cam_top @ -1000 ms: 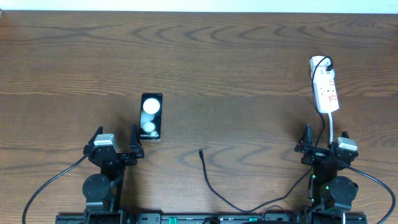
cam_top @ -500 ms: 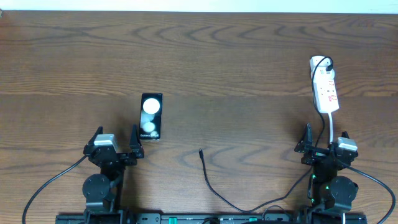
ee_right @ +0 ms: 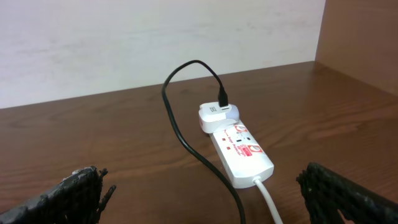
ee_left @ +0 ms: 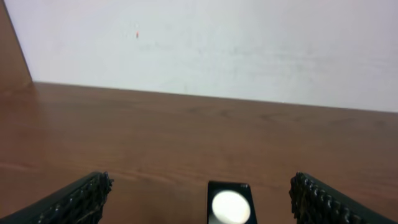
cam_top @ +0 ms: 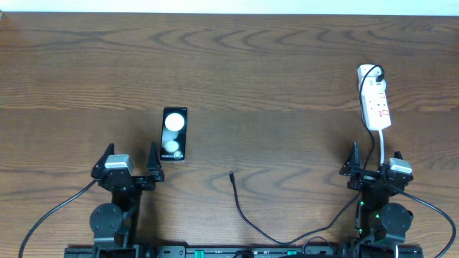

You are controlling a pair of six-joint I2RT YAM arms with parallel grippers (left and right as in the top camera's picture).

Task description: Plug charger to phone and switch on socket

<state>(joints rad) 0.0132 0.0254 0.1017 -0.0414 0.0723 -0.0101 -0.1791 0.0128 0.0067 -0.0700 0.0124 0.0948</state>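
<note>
The phone (cam_top: pixel 174 134) lies flat on the wooden table (cam_top: pixel 272 72), left of the middle, with its two white circles facing up and its long side running from near to far. The left gripper (cam_top: pixel 130 154) sits just near of it, a little to the left, not touching it. Its fingers (ee_left: pixel 74 199) stand wide apart with nothing between them, and in the left wrist view the far end of the phone shows between them. The power strip (cam_top: pixel 375 104) lies at the far right of the table, and its white cord (cam_top: pixel 384 147) runs toward the near edge. A white adapter (ee_right: pixel 214 116) sits in the far end of the strip, and the black charger cable (ee_right: pixel 180 124) comes out of it in a loop and goes down along the left side of the strip. The small plug tip (cam_top: pixel 232 174) of this cable rests on the bare table near the middle, to the right of the phone and well apart from it — it is not connected. The right gripper (cam_top: pixel 375 159) is just near of the strip, also wide apart and holding nothing. Whether the switch on the strip is on or off — this I cannot tell.
</note>
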